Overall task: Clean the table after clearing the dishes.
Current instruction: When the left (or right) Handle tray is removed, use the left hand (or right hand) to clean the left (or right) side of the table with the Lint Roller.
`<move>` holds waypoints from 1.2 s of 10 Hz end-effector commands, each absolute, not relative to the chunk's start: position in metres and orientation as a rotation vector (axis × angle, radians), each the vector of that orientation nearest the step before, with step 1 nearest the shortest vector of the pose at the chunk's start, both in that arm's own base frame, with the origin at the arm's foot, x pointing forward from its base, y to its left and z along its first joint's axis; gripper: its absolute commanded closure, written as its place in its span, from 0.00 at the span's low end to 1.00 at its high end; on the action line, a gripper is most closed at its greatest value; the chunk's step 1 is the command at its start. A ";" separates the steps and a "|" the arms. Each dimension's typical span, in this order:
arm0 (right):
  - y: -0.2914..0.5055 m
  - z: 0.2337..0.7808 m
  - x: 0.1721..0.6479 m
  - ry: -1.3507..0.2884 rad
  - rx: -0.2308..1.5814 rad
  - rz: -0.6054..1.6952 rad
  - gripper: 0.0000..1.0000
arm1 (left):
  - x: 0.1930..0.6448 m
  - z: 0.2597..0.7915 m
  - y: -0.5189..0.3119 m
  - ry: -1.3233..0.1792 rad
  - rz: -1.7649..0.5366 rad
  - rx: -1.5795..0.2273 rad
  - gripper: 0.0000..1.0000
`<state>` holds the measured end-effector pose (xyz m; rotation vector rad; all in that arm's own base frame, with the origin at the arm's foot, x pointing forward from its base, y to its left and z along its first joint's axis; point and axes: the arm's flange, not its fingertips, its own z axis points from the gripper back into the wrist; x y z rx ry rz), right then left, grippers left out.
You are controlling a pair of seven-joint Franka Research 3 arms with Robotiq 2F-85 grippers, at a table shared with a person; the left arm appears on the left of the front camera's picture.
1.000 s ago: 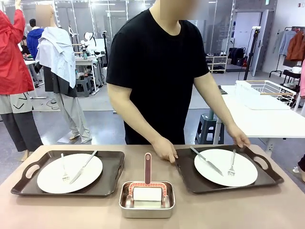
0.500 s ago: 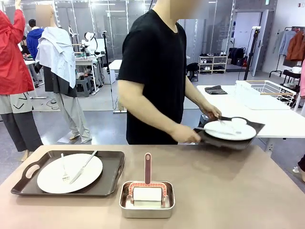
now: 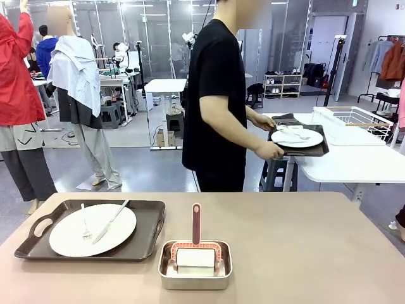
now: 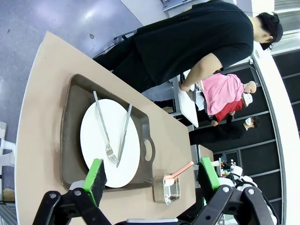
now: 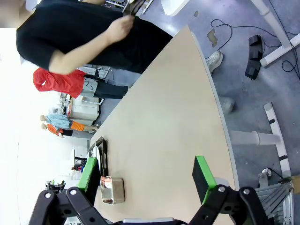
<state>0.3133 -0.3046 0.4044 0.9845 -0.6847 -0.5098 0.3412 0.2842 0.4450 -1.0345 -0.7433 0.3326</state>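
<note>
On the beige table [image 3: 304,253], at its left, a dark brown tray [image 3: 149,244] carries a white plate [image 3: 66,235] with a fork [image 3: 84,227] and a knife [image 3: 111,221]. A person in a black shirt stands turned to the right beyond the far edge, holding a second tray with a plate [image 3: 297,138] over the white table. In the left wrist view my left gripper [image 4: 152,173] stands open short of the tray [image 4: 70,122] and its plate [image 4: 91,140]. The right gripper [image 5: 145,172] is open too, high over bare table [image 5: 164,122].
A small steel pan [image 3: 195,265] with a red-handled cleaning tool [image 3: 196,223] sits at the near middle of the table, also seen as the pan [image 4: 167,189] from the left wrist. A white side table [image 3: 342,161] with a wire rack [image 3: 354,120] stands at the back right.
The person lifted the right tray with its plate and cutlery off the table, turned and carried it toward the white side table. Left tray, pan and both grippers are unchanged.
</note>
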 end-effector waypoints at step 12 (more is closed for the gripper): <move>0.037 0.528 0.468 -0.561 0.574 0.603 0.00 | 0.340 0.446 0.285 -0.749 0.329 -1.042 0.00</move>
